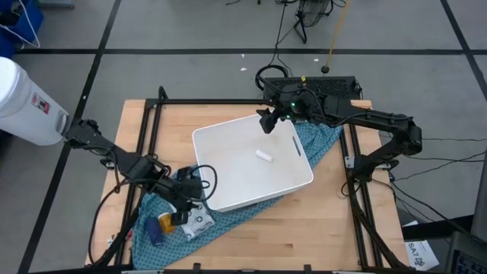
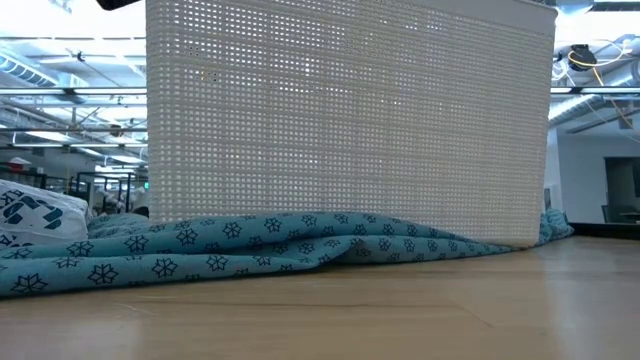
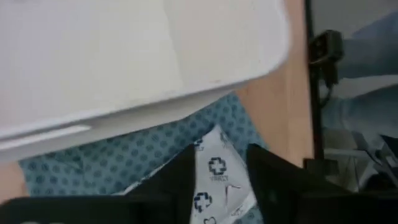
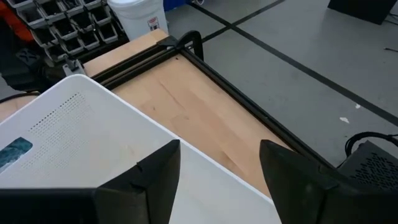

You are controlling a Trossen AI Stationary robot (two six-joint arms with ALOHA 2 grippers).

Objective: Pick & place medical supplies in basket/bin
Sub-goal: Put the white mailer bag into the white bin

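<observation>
The white tub [image 1: 221, 171] stands on the teal patterned cloth [image 1: 228, 221] in the middle of the table, with a tiny white tube [image 1: 263, 156] lying inside it. My left gripper [image 1: 189, 209] is at the tub's near-left corner. Its open fingers are over a flat white packet with dark blue marks [image 3: 216, 165], which lies on the cloth. An orange bottle [image 1: 165, 222] and a dark blue object [image 1: 156, 237] lie on the cloth to its left. My right gripper [image 1: 265, 125] hangs open over the tub's far rim [image 4: 74, 143], holding nothing. My left gripper [image 3: 222, 180] comes slanting down from the table's left, its fingers over the white packet's end. Whether the fingers touch the packet I cannot tell. The packet rests on the cloth.
A white cylindrical container with a red label [image 1: 23, 99] stands beyond the table's far-left corner. Black frame rails [image 1: 160, 103] run along the table's edges. In the low view the tub's perforated wall [image 2: 350, 120] fills most of the picture. Bare wood [image 1: 319, 221] lies near-right.
</observation>
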